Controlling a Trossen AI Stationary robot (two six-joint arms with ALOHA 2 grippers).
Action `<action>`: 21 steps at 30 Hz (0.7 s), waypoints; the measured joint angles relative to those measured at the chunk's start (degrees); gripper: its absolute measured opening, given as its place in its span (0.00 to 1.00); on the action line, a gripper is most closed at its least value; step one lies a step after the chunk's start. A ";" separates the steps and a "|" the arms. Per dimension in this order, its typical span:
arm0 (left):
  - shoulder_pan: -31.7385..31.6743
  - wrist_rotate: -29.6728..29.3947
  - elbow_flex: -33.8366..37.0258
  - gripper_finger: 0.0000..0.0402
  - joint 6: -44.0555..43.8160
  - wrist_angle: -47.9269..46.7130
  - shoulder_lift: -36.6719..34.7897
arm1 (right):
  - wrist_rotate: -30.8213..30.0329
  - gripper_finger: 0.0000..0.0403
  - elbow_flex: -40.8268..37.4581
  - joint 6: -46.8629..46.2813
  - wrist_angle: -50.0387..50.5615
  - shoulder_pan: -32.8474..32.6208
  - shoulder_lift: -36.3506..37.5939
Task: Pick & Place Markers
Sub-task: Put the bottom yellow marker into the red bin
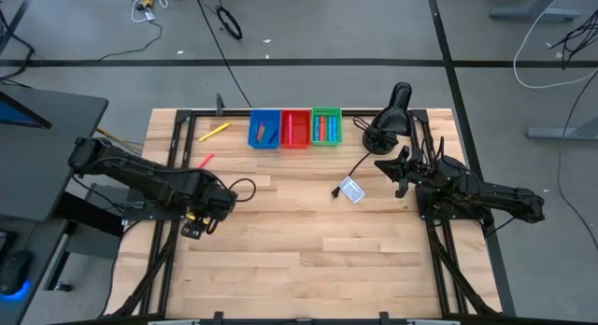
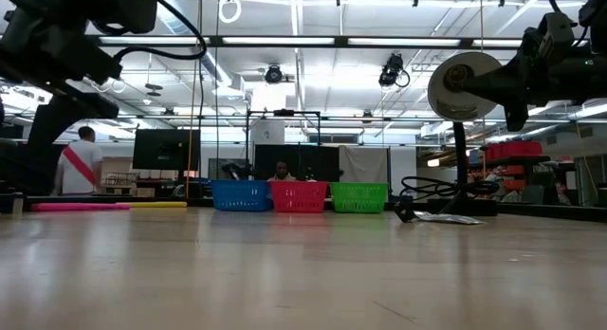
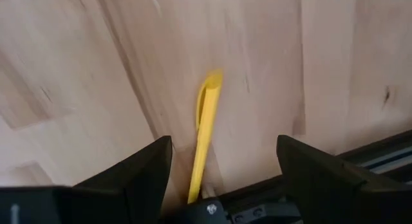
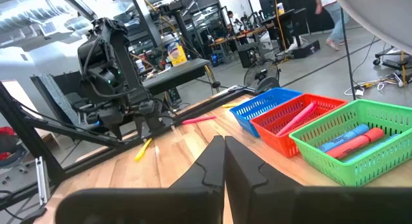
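Left gripper [image 3: 222, 179] spread wide over yellow marker [image 3: 205, 130], table's 9 o'clock edge. Lower straight, center fingers across barrel mid, squeeze, lift w/o dragging. Right gripper [image 4: 224, 161] pressed together, parked 3 o'clock.

Grey floor [image 1: 308, 35] with loose cables [image 1: 224, 21]; strip-lit workshop ceiling [image 2: 313, 17].

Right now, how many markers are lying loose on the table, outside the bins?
3: a yellow marker beside the blue bin, a pink marker nearer the left arm, and a second yellow marker between the open left gripper's fingers. More could be hidden under the arms.
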State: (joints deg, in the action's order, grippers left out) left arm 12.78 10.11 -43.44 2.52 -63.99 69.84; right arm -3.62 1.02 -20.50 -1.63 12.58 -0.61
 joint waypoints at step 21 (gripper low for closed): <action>3.32 -1.36 1.68 0.71 -1.78 8.56 14.61 | 0.00 0.03 0.00 0.01 0.00 0.00 0.01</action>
State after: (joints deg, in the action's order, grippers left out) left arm 16.09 8.75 -41.76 0.75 -55.43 84.45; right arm -3.62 1.02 -20.49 -1.63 12.58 -0.60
